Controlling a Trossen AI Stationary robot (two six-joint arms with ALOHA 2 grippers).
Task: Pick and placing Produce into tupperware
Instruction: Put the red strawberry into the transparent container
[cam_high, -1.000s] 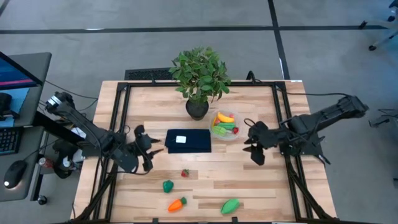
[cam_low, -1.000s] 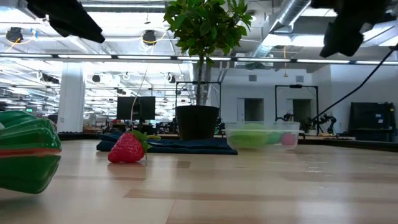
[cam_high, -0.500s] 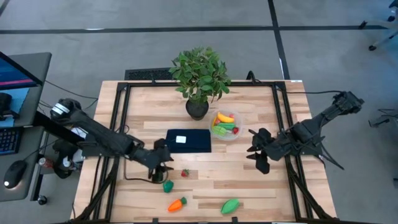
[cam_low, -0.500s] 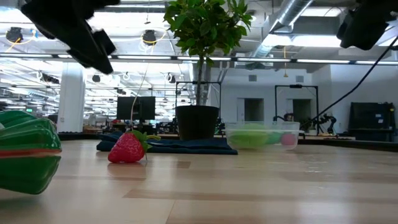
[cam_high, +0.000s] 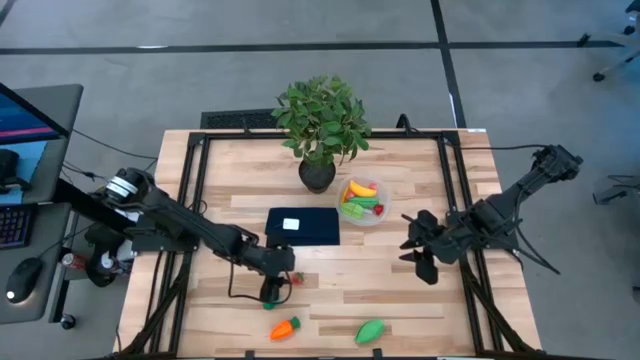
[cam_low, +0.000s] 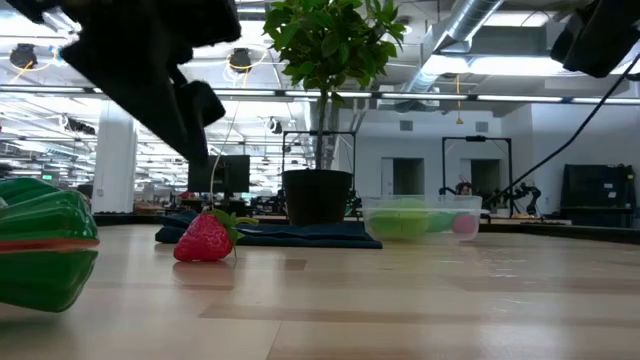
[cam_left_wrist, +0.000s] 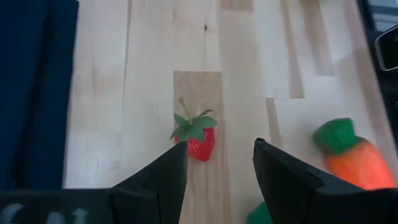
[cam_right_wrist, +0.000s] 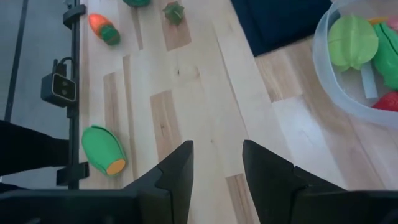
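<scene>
Change: since a second ago the left arm has swung from beside the dark blue mat (cam_high: 303, 226) out over the near middle of the worktop (cam_high: 400, 290), while the right arm has drawn back a little toward the right edge.
Left gripper (cam_left_wrist: 216, 165): hangs over the strawberry (cam_left_wrist: 198, 137), fingers partly open and empty.
Key relation: the strawberry lies just ahead of the left fingers, slightly toward one finger rather than centred; its leafy stem points away from the gripper, so its long axis runs along the reach.
Nearer arm: the left, by far.
Other loose produce: a carrot (cam_high: 285, 327) and a green piece (cam_high: 371, 331) near the front edge; another green piece sits under the left gripper.
Tupperware (cam_high: 361, 203): right of the mat, beside the potted plant (cam_high: 320, 125), already holding several pieces.
Right gripper (cam_right_wrist: 216, 167): waits near the tupperware, fingers apart, empty.
</scene>
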